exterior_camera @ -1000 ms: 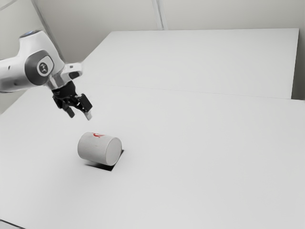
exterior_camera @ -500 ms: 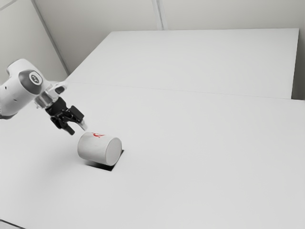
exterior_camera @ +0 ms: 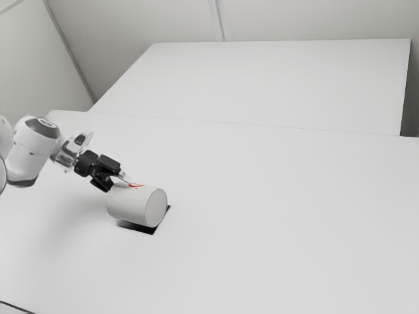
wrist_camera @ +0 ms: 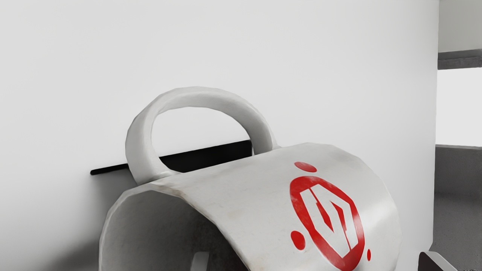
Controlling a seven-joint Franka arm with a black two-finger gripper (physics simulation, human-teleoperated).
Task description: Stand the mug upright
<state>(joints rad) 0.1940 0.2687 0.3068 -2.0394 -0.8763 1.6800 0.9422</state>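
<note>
Mug (exterior_camera: 134, 205) on its side on the table (exterior_camera: 275, 203) in the exterior view, base toward that view's right; the gripper (exterior_camera: 118, 182) is at its other end. In the wrist view the fingers stand wide apart, released, one at the mug's mouth, the other beyond its outer wall; the handle (wrist_camera: 199, 97) shows, and a red logo (wrist_camera: 327, 222)

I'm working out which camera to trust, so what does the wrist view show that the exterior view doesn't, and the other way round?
Wrist view: the handle, the open mouth and one finger inside it.

Exterior view: the closed base and the white arm coming in from the exterior view's left.

Both: the mug lying on its side on the table, its red print, and the open gripper at the mouth end.
</note>
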